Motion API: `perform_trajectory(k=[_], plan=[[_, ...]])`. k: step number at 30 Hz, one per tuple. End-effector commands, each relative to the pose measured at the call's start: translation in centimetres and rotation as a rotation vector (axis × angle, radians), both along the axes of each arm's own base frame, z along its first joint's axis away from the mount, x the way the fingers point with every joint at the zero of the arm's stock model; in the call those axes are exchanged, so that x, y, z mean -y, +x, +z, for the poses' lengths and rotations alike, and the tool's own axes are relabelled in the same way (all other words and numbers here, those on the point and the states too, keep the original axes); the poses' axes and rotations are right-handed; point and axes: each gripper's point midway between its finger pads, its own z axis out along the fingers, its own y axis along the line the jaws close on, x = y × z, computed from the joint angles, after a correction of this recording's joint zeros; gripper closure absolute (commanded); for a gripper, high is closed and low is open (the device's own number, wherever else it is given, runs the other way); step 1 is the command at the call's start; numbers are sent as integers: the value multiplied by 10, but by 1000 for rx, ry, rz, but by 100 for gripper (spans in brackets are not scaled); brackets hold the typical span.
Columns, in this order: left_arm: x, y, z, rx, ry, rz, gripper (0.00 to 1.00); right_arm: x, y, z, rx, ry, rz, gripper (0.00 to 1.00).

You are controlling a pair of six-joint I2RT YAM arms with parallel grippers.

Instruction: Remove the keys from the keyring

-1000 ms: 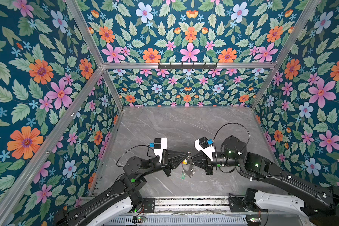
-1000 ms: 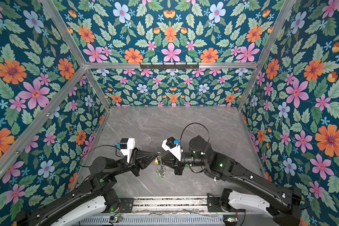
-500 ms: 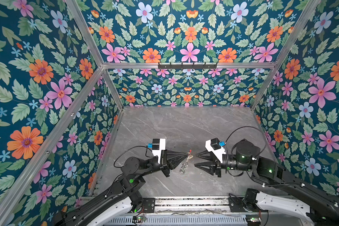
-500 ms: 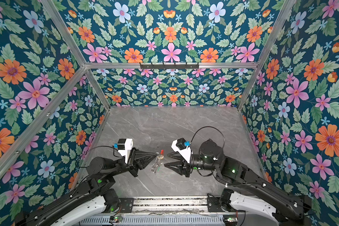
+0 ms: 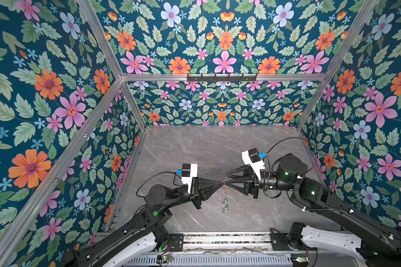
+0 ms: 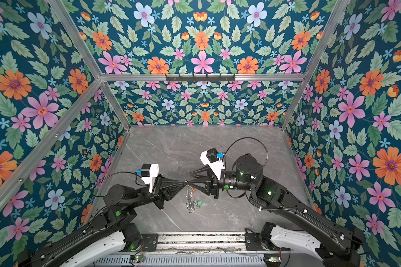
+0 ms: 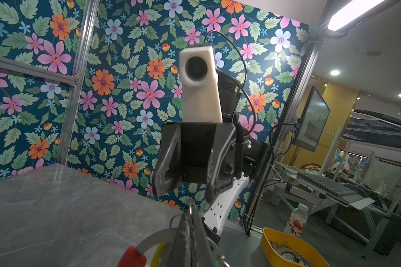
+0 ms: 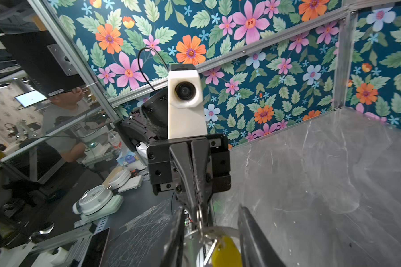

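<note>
Left end effector (image 5: 220,182) is clamped shut on the top edge of the keyring (image 5: 223,193), which hangs edge-on above the desk (image 5: 206,148) near its front, between the two arms. Right end effector (image 5: 227,178) meets it tip to tip with its jaws apart, the lower finger at the ring and the upper one raised clear of it. A second ago the right jaws were closed at the ring beside the left ones. Half a second ago they had drawn back and stood open, well apart from the left end effector, and the ring lay tilted. Now they are back at the ring, which hangs straight down. From the left wrist the grey band (image 7: 152,238) curves out of the closed fingers (image 7: 190,240), with the red sleeve (image 7: 132,256) on its arc. From the right wrist the yellow tag (image 8: 226,254) sits between the parted fingers (image 8: 252,242). The green tag (image 6: 199,202) dangles low beside the wire loops (image 6: 190,205). The keys themselves cannot be told from those loops. A yellow bin (image 7: 270,248) stands outside the enclosure with small metal rings and bits in it, and a bottle (image 7: 296,218) is upright just beside it. The desk is grey marble, walled on three sides by floral panels (image 5: 218,46) in an aluminium frame, with a black hook rail (image 5: 221,77) on the back bar. Beyond a clear panel a person (image 8: 63,120) sits at a bench, and a monitor (image 7: 310,120) hangs outside.
</note>
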Motion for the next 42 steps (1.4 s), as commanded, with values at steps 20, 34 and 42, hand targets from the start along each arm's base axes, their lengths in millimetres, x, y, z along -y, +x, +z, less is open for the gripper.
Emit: perform_trajectory(k=[20,34,42], plan=[[-5,5,3,-2,-19,46,84,0,1,-10,-47,-8,-3,100],[0,-7,-19,-95,204,-23,55,20,-5,-31,-73,-171,77,100],[14,-14,-29,-131,337,-121,61,19,-15,-37,-69,-254,180,100]])
